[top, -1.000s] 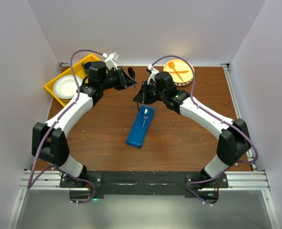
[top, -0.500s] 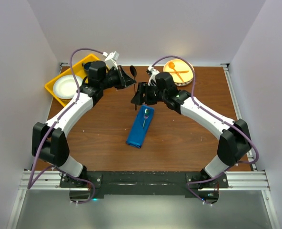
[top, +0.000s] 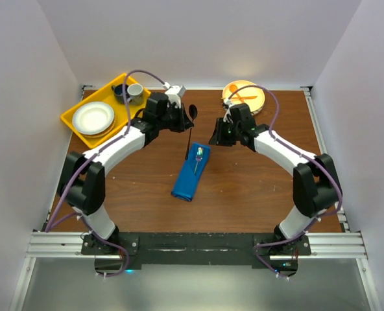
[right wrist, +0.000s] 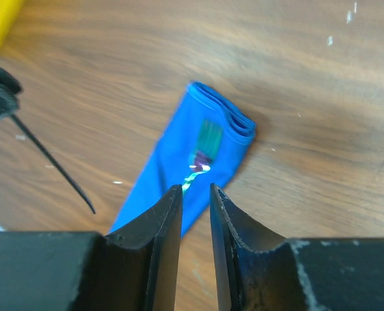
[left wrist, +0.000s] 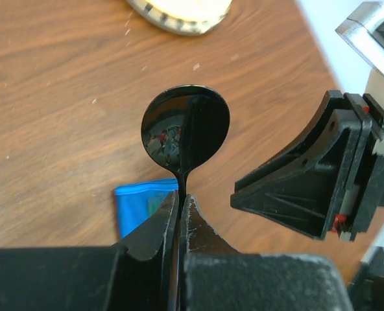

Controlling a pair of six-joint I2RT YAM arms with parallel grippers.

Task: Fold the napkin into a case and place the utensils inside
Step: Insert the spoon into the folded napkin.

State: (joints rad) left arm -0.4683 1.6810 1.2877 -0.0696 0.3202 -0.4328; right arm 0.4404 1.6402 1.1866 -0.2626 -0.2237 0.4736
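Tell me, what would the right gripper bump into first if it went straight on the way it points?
Probably the blue napkin case, right by the shiny fork. Its wrist view shows the right gripper aimed at them with nothing between, though the depth is unclear.

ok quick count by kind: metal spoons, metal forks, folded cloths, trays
metal spoon: 1
metal fork: 1
folded blue napkin: 1
yellow tray: 1
total: 4
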